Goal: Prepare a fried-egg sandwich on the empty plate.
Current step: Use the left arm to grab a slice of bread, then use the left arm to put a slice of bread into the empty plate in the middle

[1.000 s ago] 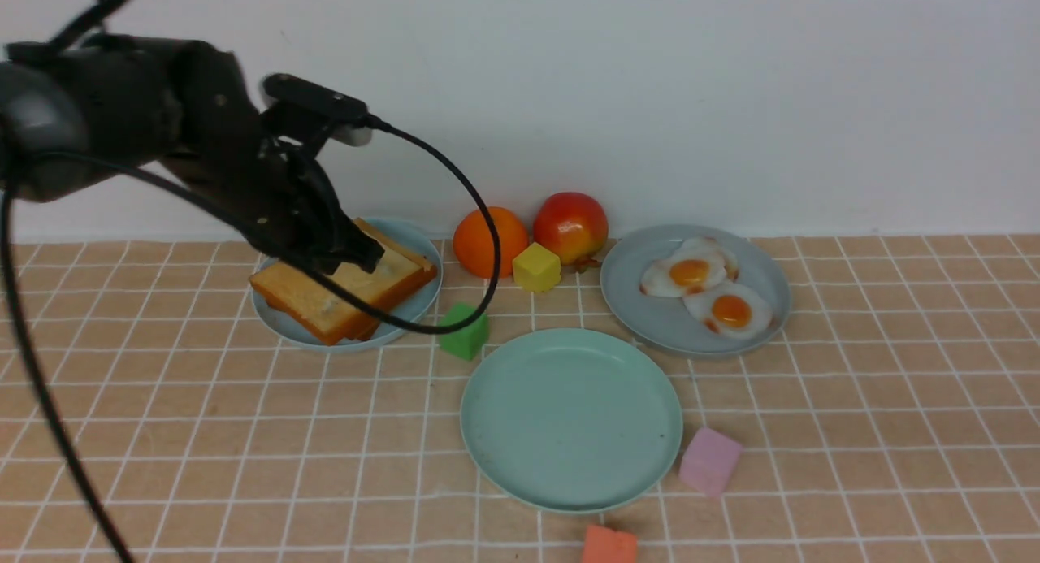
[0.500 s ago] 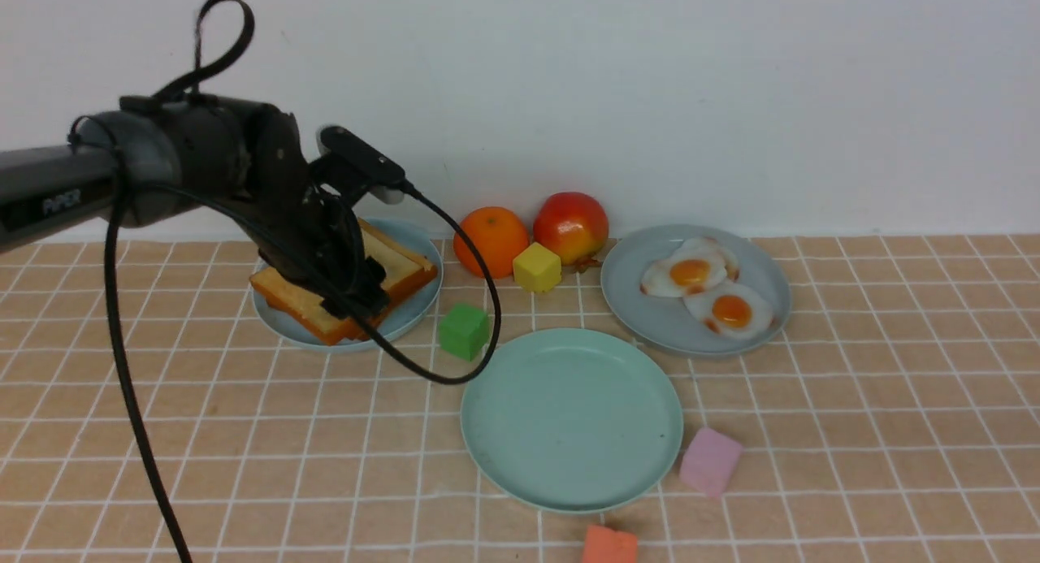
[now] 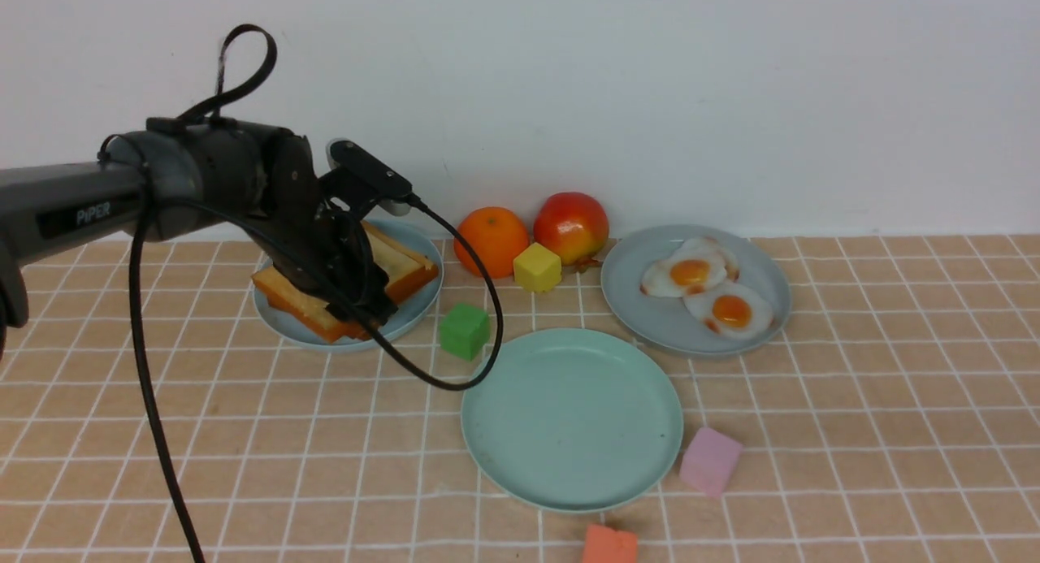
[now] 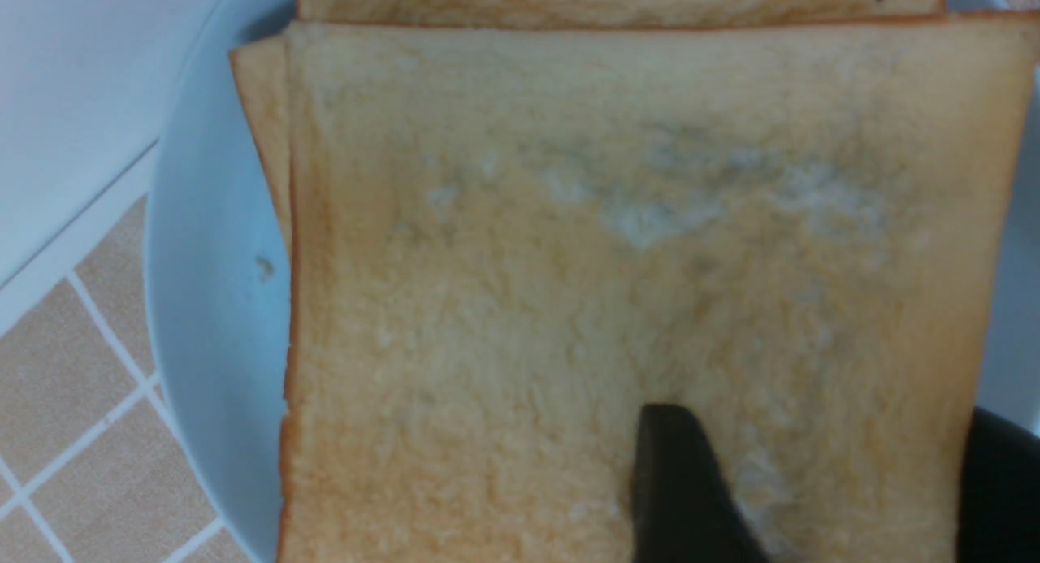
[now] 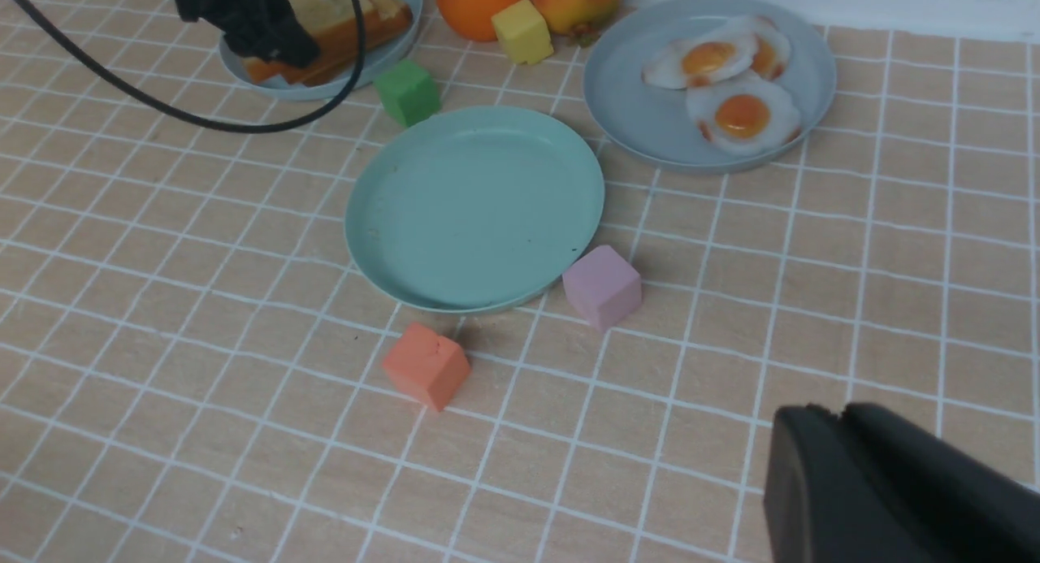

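Three toast slices (image 3: 402,264) lie stacked on a pale blue plate (image 3: 280,326) at the back left. My left gripper (image 3: 370,305) is down on them, open. In the left wrist view (image 4: 821,417) one finger (image 4: 678,482) rests over the top toast (image 4: 569,262) and the other stands just past its edge. The mint-green plate (image 3: 571,421) sits bare in the middle. Two fried eggs (image 3: 691,272) (image 3: 731,311) lie on a grey-blue plate (image 3: 650,323) at the back right. My right gripper (image 5: 837,417) is shut and holds nothing, hovering over the cloth nearer than the plates.
An orange (image 3: 490,240), an apple (image 3: 570,226) and a yellow cube (image 3: 536,268) stand at the back by the wall. A green cube (image 3: 464,331) sits between the toast plate and the mint plate. A pink cube (image 3: 709,461) and an orange-red cube (image 3: 609,545) lie near its front rim.
My left arm has swung lower and settled onto the toast stack. Its jaws have gone from shut to apart. Nothing else moved.
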Tool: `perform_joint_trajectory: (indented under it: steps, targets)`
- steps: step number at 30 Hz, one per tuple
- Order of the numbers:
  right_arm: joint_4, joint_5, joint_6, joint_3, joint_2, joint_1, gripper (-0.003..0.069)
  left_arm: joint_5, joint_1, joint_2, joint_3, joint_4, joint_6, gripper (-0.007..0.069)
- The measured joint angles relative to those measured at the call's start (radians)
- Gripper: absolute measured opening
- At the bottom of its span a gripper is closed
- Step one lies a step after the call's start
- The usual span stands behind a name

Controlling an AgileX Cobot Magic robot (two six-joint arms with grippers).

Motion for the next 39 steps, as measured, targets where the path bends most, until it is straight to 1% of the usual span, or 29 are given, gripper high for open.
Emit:
perform_joint_trajectory:
  steps: [4, 5, 6, 7, 9, 14, 17, 19, 21, 22, 23, 24, 26, 29, 31, 32, 33, 35, 39]
  targets:
    - [0.007, -0.001, 0.000, 0.000, 0.000, 0.000, 0.0064, 0.013, -0.008, -0.013, 0.000, -0.001, 0.000, 0.0304]
    - [0.010, -0.001, 0.000, 0.000, 0.000, 0.000, 0.0064, 0.019, -0.012, -0.023, 0.000, -0.001, 0.000, 0.0266]
    - [0.016, -0.001, 0.000, 0.000, 0.000, 0.000, 0.0064, 0.023, -0.018, -0.039, 0.001, -0.001, 0.000, 0.0197]
    - [0.018, -0.001, 0.000, 0.000, 0.000, 0.000, 0.0064, 0.024, -0.020, -0.044, 0.001, -0.001, 0.000, 0.0177]
    - [0.025, -0.001, 0.000, 0.000, 0.000, 0.000, 0.0067, 0.028, -0.022, -0.075, 0.001, -0.006, 0.000, 0.0107]
    - [0.027, -0.001, 0.000, 0.000, 0.000, 0.000, 0.0071, 0.051, -0.027, -0.151, 0.001, -0.018, -0.004, 0.0104]
    - [0.029, 0.003, 0.000, 0.000, 0.000, 0.000, 0.0074, 0.113, -0.063, -0.230, 0.001, -0.033, -0.037, 0.0104]
    - [0.029, 0.010, 0.000, 0.000, 0.000, 0.000, 0.0076, 0.142, -0.121, -0.277, 0.008, -0.044, -0.053, 0.0104]
    - [0.029, 0.021, 0.000, 0.000, 0.000, 0.000, 0.0078, 0.149, -0.208, -0.313, 0.023, -0.053, -0.060, 0.0104]
    - [0.029, 0.021, 0.000, 0.000, 0.000, 0.000, 0.0078, 0.149, -0.218, -0.320, 0.028, -0.053, -0.060, 0.0104]
    - [0.029, 0.027, 0.000, 0.000, 0.000, 0.000, 0.0079, 0.149, -0.259, -0.330, 0.039, -0.056, -0.061, 0.0104]
    - [0.029, 0.032, 0.000, 0.000, 0.000, 0.000, 0.0080, 0.149, -0.341, -0.339, 0.060, -0.060, -0.061, 0.0104]
    - [0.029, 0.040, 0.000, 0.000, 0.000, 0.000, 0.0083, 0.150, -0.432, -0.333, 0.095, -0.060, -0.064, 0.0104]
    - [0.029, 0.049, 0.000, 0.000, 0.000, 0.000, 0.0085, 0.145, -0.498, -0.310, 0.122, -0.038, -0.082, 0.0104]
    - [0.029, 0.062, 0.000, 0.000, 0.000, 0.000, 0.0085, 0.116, -0.544, -0.262, 0.141, 0.037, -0.118, 0.0104]
    - [0.029, 0.062, 0.000, 0.000, 0.000, 0.000, 0.0085, 0.114, -0.546, -0.258, 0.141, 0.043, -0.125, 0.0104]
    - [0.029, 0.076, 0.000, 0.000, 0.000, 0.000, 0.0085, 0.093, -0.556, -0.229, 0.143, 0.088, -0.145, 0.0104]
    - [0.029, 0.091, 0.000, 0.000, 0.000, 0.000, 0.0085, 0.075, -0.558, -0.206, 0.144, 0.112, -0.158, 0.0104]
    - [0.029, 0.108, 0.000, 0.000, 0.000, 0.000, 0.0088, 0.061, -0.558, -0.176, 0.144, 0.123, -0.164, 0.0104]
